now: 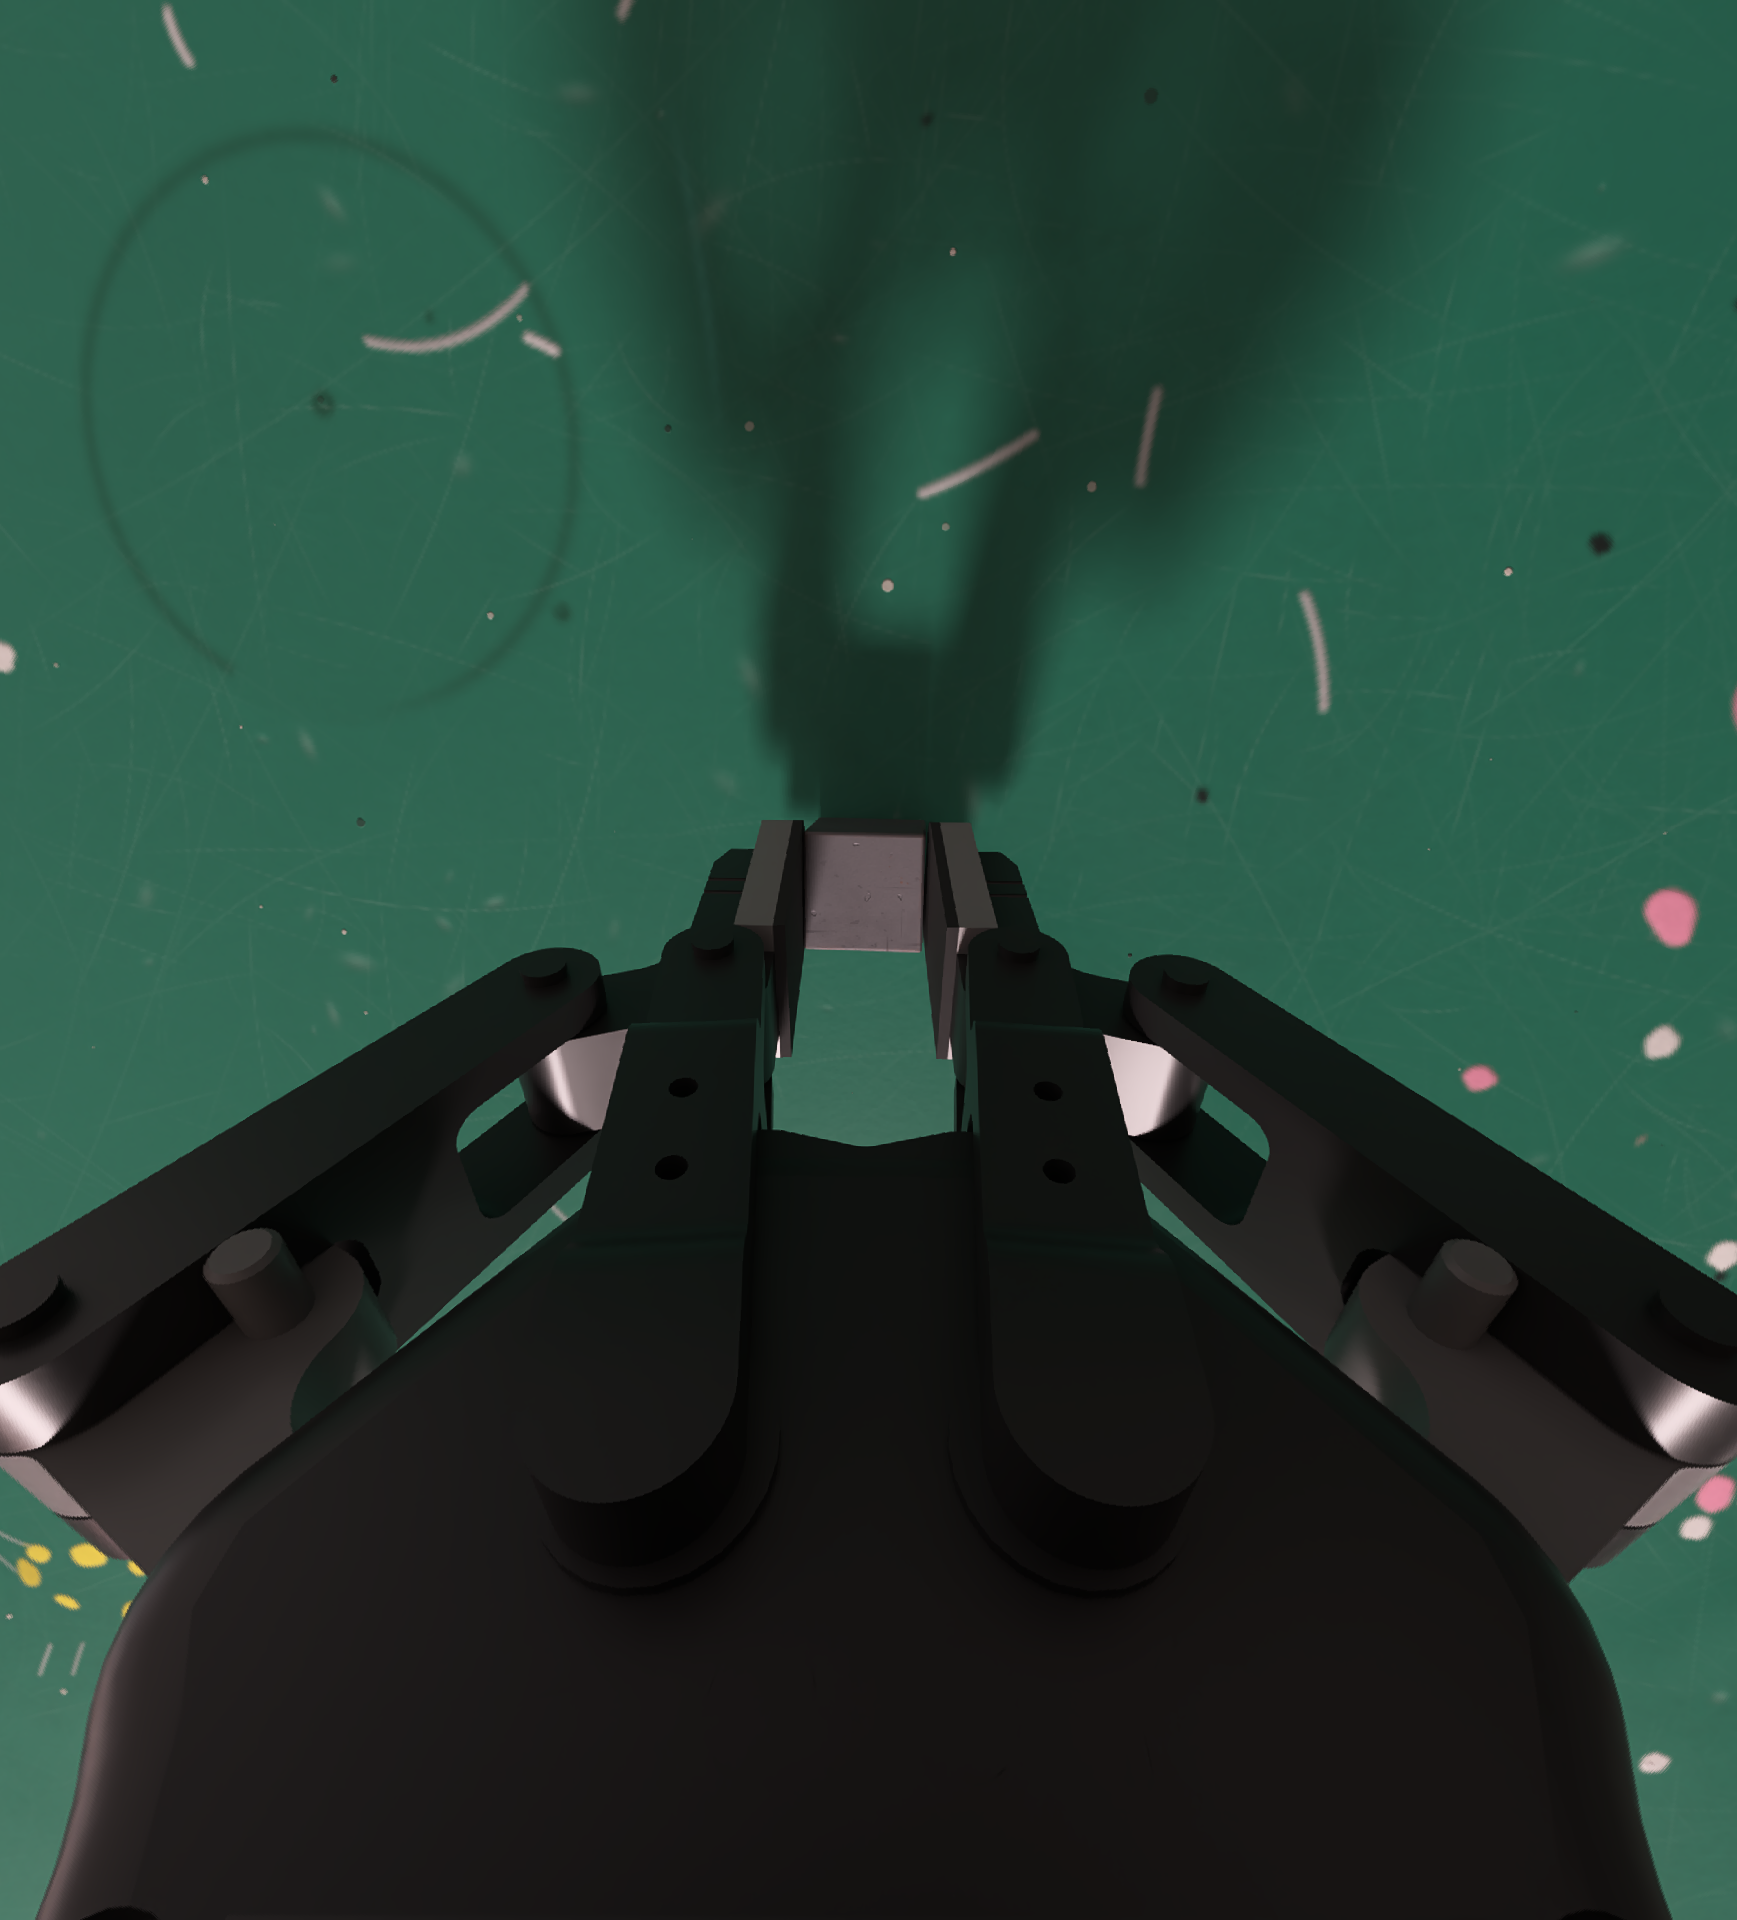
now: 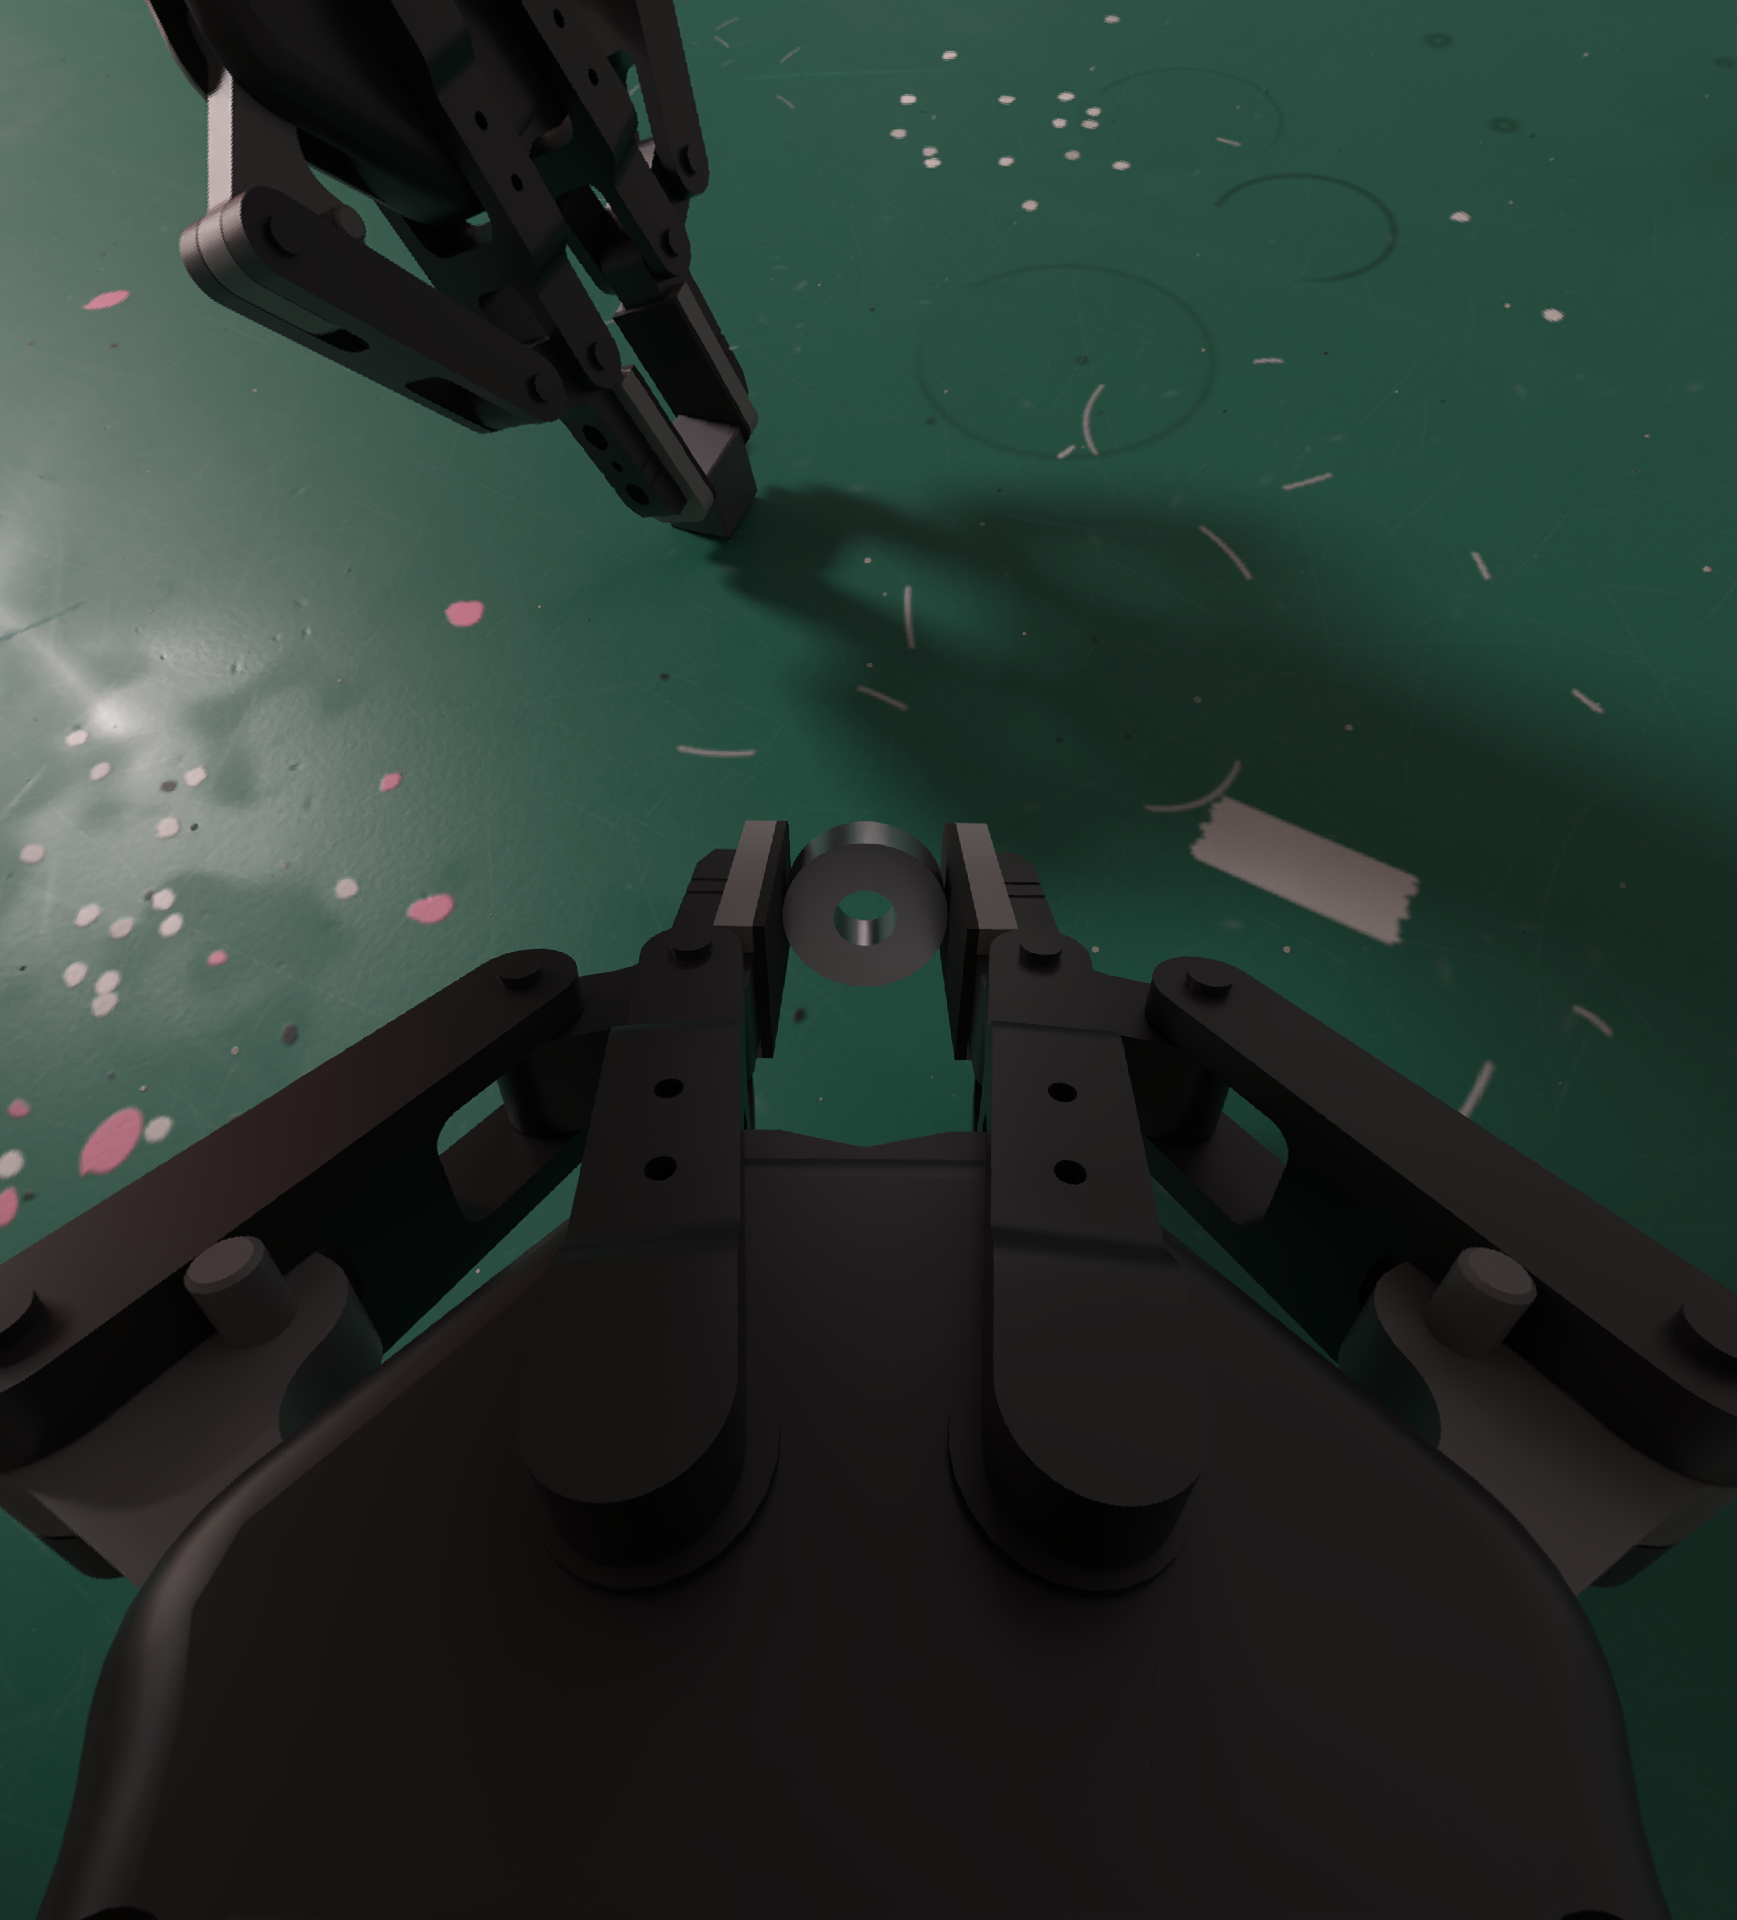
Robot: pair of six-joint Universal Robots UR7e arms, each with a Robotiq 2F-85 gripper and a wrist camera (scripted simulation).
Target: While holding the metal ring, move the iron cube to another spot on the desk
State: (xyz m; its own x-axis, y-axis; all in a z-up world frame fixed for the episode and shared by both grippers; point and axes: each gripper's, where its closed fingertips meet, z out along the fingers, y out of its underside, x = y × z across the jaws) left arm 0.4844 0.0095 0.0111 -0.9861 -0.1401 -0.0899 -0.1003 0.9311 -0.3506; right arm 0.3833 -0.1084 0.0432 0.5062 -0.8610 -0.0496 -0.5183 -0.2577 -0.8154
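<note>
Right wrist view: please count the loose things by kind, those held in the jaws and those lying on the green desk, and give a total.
Grey metal ring with round hole, held: 1
Grey iron cube, held: 1
Pale strip of tape, flat on desk: 1
Total: 3

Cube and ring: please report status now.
Left gripper shut on cube, low at the desk. Right gripper shut on ring. Nothing in the way.

The small grey iron cube shows a dull, faintly scuffed metal face, while the thick grey metal ring gleams along its rim and bore. Under them, the green paint-flecked desk looks scratched with a soft sheen, and a torn strip of pale tape lies matt.
</note>
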